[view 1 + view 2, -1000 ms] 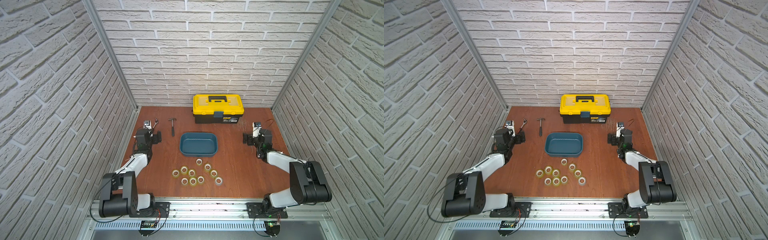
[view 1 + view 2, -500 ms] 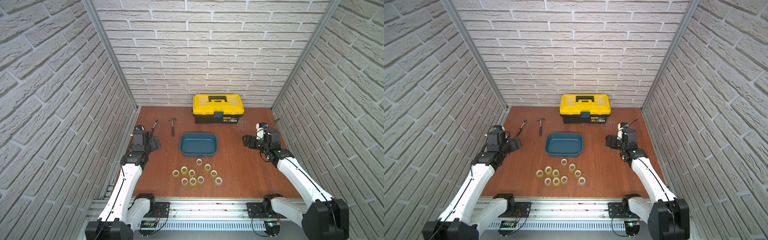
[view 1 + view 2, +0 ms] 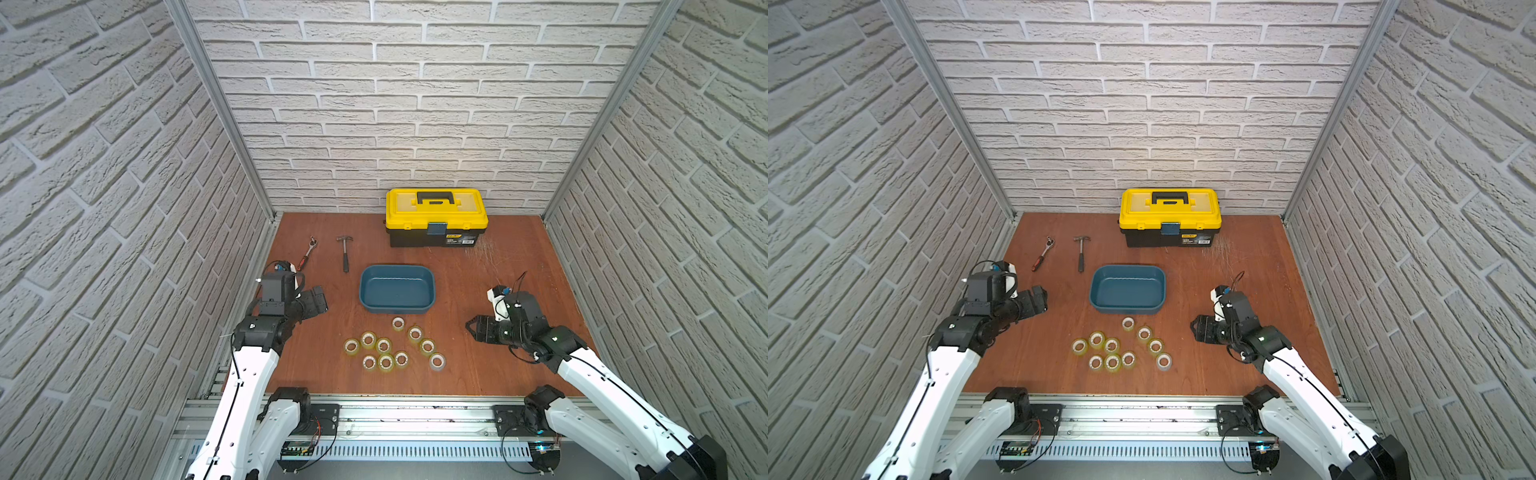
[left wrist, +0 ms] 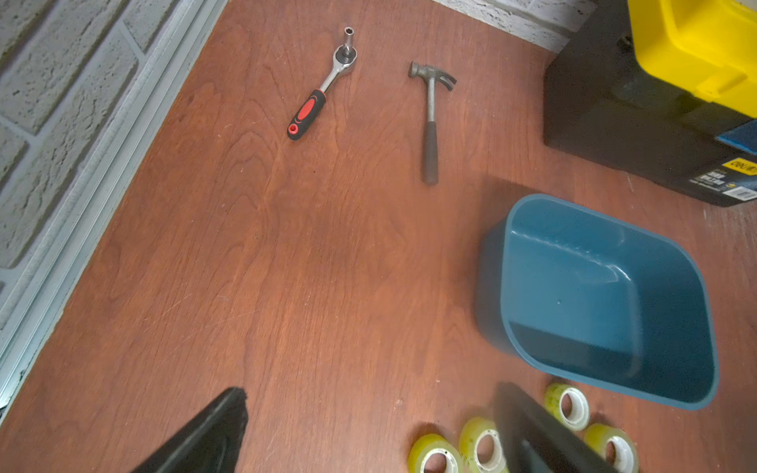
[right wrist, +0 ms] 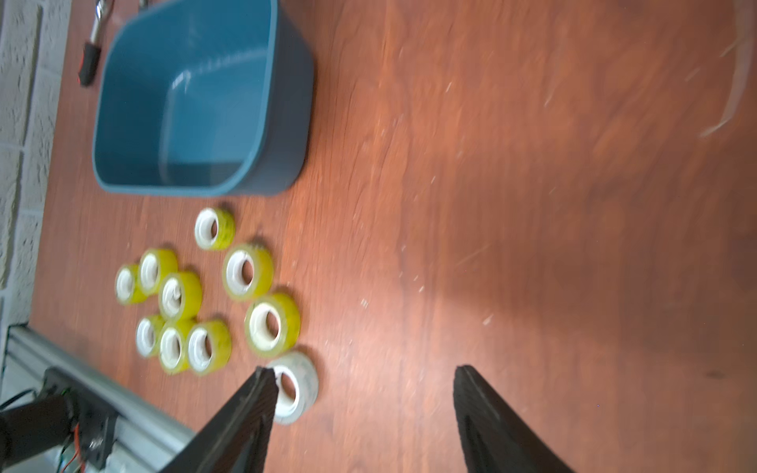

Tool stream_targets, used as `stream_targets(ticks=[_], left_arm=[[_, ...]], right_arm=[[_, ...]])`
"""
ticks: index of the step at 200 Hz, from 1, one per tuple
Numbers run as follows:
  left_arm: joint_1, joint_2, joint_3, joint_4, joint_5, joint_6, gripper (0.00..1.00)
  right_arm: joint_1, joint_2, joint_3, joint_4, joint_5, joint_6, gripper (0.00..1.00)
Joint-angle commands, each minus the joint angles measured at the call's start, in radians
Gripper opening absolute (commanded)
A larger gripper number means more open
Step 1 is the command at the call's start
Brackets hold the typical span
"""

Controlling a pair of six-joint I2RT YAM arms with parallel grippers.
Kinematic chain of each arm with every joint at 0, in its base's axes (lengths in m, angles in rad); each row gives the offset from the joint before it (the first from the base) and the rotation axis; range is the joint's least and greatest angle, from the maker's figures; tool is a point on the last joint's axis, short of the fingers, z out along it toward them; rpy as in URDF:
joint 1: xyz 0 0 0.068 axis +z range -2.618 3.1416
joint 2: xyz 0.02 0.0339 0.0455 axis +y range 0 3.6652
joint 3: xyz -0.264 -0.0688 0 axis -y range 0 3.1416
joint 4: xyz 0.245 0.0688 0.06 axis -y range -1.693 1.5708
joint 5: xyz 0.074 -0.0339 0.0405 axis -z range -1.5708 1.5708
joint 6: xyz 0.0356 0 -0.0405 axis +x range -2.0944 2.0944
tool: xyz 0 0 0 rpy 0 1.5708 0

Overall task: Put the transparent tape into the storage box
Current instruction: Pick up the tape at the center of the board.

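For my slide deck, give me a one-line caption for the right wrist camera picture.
Open right claw beside ten tape rolls, the grey roll closest, with the empty blue tub near them.

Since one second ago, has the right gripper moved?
Yes. In both top views the right gripper was level with the storage box; now it sits past the box's near rim, toward the front rail, level with the transparent tape.

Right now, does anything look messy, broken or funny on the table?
Nothing is spilled or broken. One tape roll at the end of the bunch is grey-white while the other rolls are yellow. The table has pale scratches beside the yellow toolbox.
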Motion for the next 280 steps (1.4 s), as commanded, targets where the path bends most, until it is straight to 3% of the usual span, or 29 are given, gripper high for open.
stream_targets(ticks=[1,90,150,280], left_arm=[[-0.004,0.006,0.012,-0.008,0.011,0.035,0.98],[-0.004,0.000,0.009,-0.008,0.028,0.040,0.98],[-0.002,0.002,0.010,-0.009,0.033,0.042,0.98],[-0.002,-0.003,0.006,-0.008,0.044,0.042,0.98]], right_arm=[[0.072,0.012,-0.002,0.005,0.025,0.083,0.70],[0.370,0.305,0.112,-0.031,0.162,0.130,0.56],[0.500,0.507,0.198,-0.026,0.219,0.158,0.50],[0.554,0.640,0.191,0.006,0.259,0.195,0.46]])
